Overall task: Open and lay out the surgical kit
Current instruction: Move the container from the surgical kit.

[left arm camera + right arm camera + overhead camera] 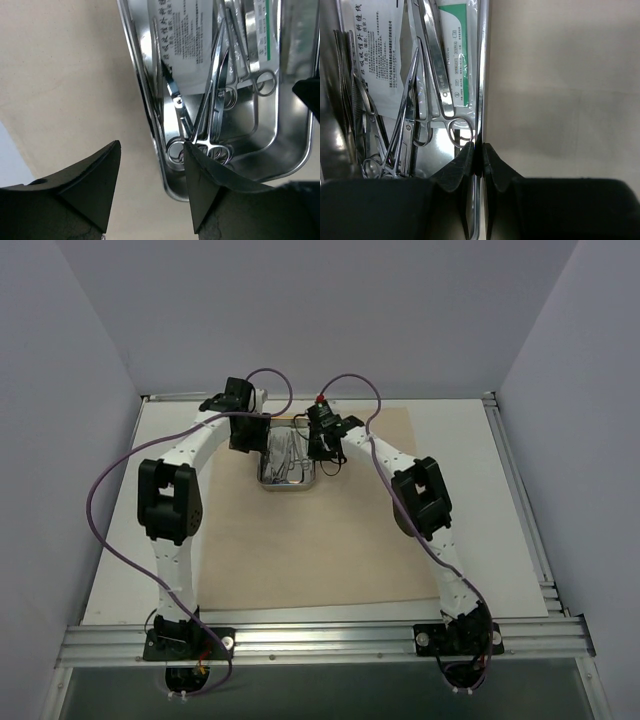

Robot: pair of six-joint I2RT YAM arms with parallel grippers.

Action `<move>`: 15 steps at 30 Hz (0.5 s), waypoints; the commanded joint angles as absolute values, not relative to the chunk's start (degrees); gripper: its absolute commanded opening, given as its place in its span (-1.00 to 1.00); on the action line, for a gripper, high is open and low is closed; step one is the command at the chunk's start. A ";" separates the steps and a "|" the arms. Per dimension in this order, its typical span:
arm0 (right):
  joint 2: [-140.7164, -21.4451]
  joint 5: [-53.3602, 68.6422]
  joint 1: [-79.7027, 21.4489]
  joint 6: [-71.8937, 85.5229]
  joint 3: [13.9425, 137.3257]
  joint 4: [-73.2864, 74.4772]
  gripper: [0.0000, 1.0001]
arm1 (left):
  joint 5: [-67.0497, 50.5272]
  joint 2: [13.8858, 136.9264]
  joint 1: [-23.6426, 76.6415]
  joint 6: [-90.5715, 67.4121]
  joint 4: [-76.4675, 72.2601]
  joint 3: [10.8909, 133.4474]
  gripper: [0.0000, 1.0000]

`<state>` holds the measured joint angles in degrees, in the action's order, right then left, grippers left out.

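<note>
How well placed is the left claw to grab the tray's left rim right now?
Probably yes, it can: the left claw is open and straddles the rim of the tray, with nothing between. The steel instruments have ring handles close to the inner finger, so one might get nipped.

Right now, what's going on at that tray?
The beige cloth lies spread flat, with the steel tray sitting on its far part. The right gripper is shut on the tray's right rim. The left gripper stands open astride the left rim, not yet gripping. The scissor-handled instruments and packets lie inside the tray, not laid out yet.
</note>
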<state>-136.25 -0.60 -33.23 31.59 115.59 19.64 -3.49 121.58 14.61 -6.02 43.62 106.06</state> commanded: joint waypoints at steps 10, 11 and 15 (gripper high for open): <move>-130.52 4.31 -34.02 30.76 111.80 23.20 -0.52 | 3.94 126.30 15.21 -7.03 40.43 111.09 0.08; -129.47 4.39 -33.40 30.76 111.54 23.20 -0.51 | 4.74 126.73 15.21 -7.12 40.34 111.09 0.05; -127.18 3.96 -31.73 31.02 110.48 23.03 -0.51 | 5.19 127.88 15.29 -6.94 39.11 111.35 -0.15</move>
